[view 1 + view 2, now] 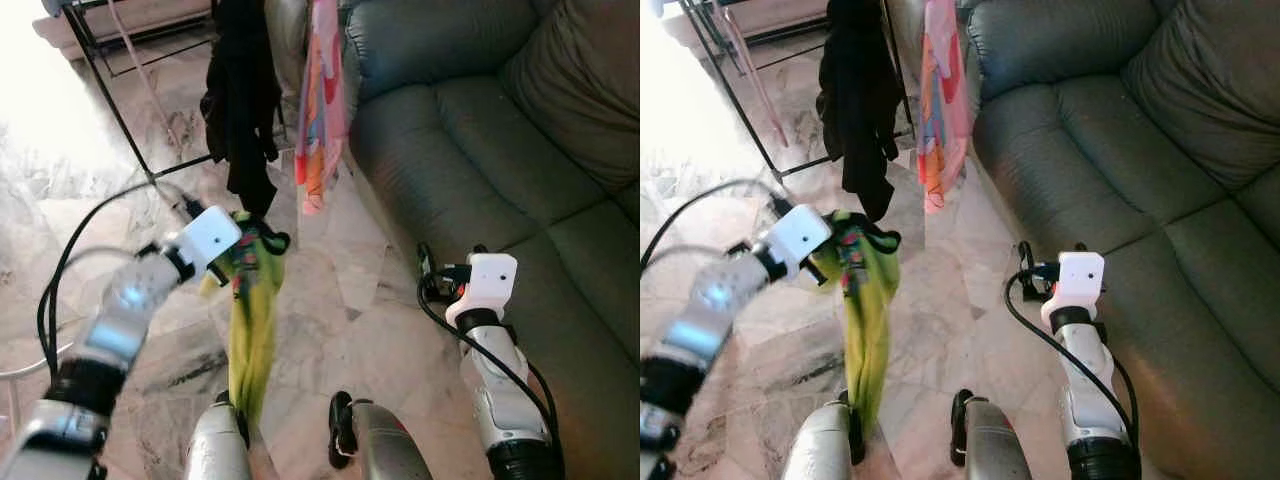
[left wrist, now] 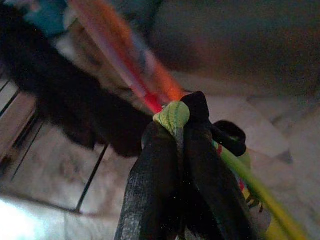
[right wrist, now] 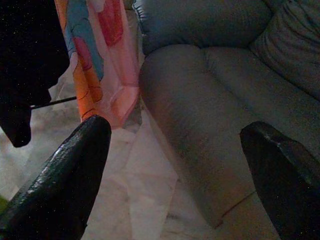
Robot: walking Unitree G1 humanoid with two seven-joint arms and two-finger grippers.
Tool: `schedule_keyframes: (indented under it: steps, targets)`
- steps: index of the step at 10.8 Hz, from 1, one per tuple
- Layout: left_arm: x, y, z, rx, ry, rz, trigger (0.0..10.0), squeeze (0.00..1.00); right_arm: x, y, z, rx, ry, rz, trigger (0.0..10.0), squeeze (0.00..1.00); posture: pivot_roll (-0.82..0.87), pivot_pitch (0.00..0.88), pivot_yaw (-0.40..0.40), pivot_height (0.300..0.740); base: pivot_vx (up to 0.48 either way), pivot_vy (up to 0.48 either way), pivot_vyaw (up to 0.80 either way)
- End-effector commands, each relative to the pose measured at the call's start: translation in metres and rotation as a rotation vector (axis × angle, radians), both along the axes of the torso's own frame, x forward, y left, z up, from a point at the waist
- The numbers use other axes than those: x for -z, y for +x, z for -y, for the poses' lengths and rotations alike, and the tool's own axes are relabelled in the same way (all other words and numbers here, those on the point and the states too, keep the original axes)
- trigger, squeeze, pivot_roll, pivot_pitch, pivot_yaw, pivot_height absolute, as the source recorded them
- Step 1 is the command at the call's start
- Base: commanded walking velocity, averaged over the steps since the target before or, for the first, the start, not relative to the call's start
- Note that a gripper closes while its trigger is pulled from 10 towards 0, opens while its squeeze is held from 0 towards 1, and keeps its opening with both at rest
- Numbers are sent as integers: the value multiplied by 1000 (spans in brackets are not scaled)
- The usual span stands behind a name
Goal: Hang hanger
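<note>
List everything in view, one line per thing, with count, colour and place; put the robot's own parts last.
Green garment: one, yellow-green, hanging from the left gripper over the floor.
Black garment: one, black, hanging on the rack ahead.
Pink garment: one, pink with orange and blue print, hanging beside the black garment, next to the sofa.
Rack: one, black metal frame, ahead on the left.
Sofa: one, dark grey-green, on the right.
Floor: marble tiles, pale.
Left gripper: black fingers shut on the green garment's top.
Right gripper: black fingers open, empty, by the sofa's front edge.
</note>
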State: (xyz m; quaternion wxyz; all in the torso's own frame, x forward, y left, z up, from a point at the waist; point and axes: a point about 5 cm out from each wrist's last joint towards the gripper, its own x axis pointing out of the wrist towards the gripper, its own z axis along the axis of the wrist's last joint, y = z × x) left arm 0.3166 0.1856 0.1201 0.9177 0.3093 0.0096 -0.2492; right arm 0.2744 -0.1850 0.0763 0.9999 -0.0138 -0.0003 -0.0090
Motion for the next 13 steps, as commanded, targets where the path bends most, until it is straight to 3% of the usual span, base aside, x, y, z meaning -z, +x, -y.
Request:
schedule_keyframes:
  steps: [1, 2, 4, 8, 10, 13]
  targets:
    - [2, -2, -6, -43, -31, 0, 10000, 0, 4, -3, 3, 6, -7, -18, 10000, 0, 28, 235, -68, 740, 0, 0, 0]
    - [5, -6, -7, -92, -105, 1, 10000, 0, 5, -3, 3, 4, -7, -18, 10000, 0, 26, 233, -72, 740, 0, 0, 0]
    - [9, -20, -10, -348, -344, 86, 10000, 0, 2, -1, 5, -8, -10, -15, 10000, 0, 27, 231, -80, 740, 0, 0, 0]
    - [17, -37, -16, -491, -473, 95, 10000, 0, -3, 0, -4, -75, -32, 16, 10000, 0, 36, 231, -85, 740, 0, 0, 172]
    - [21, -43, 1, -472, -492, 81, 10000, 0, -4, -1, -7, -105, -52, 24, 10000, 0, 31, 234, -85, 740, 0, 0, 788]
    - [1, -39, 3, -420, -416, 209, 10000, 0, -6, 0, -5, -94, -49, 32, 10000, 0, 32, 235, -83, 740, 0, 0, 788]
